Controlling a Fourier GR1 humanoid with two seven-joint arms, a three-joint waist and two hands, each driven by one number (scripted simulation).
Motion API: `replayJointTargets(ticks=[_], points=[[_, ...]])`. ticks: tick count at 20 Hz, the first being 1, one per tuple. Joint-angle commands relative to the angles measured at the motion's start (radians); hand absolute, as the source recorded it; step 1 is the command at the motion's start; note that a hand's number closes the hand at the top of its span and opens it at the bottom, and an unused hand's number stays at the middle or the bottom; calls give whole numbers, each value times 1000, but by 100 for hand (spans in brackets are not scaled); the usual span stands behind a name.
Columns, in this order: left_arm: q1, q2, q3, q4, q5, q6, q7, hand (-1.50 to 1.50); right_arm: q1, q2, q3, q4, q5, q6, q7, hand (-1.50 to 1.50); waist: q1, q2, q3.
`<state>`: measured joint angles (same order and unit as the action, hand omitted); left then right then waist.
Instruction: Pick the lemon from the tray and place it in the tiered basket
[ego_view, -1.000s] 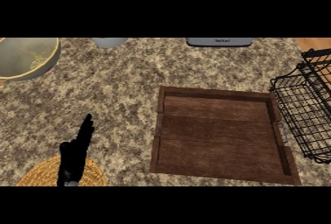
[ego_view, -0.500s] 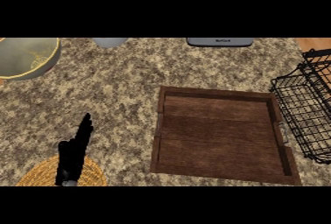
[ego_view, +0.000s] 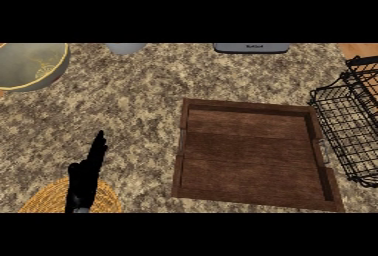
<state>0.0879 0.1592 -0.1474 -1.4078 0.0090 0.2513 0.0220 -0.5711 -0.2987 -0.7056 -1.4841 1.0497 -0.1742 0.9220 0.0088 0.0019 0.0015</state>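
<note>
Head view: the tray (ego_view: 251, 155) sits centre-right, its wooden floor bare; no lemon shows on it or anywhere else in frame, so where it lies and how it looks cannot be told. The black wire basket (ego_view: 345, 131) stands at the right edge, just beside the tray's right wall; nothing yellow shows through the part of it in view. The left hand (ego_view: 87, 172) rests at lower left, fingers straight and pressed together, above a woven mat (ego_view: 40, 201); the right hand is out of frame. Likely risks: a reach into the tray would close on nothing; an arm crossing rightward could catch the basket's wire rim.
</note>
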Motion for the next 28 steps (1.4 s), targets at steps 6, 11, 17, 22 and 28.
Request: replayJointTargets(ticks=[6, 11, 17, 22, 28], points=[[-25, -7, 19, 36, 13, -22, 5, 0, 18, 27, -31, -129, -111, -249, -105, -150, -15, -4, -2], [-31, -17, 18, 23, 0, 1, 28, 0, 88, 4, -101, -300, 34, -325, -8, -150, -31, -8, -3], [32, 8, 41, -2, 10, -13, -20, 0, 272, 75, -225, -661, 51, -200, 103, -150, -46, -14, -3], [-10, 10, 81, 52, 21, -4, -23, 0, 435, 192, -304, -1035, -79, -22, 178, -150, -66, -16, -4], [60, -11, 63, 12, 6, 30, -6, 0, 563, 227, -407, -1138, -284, 76, 145, -150, -118, -39, -3]])
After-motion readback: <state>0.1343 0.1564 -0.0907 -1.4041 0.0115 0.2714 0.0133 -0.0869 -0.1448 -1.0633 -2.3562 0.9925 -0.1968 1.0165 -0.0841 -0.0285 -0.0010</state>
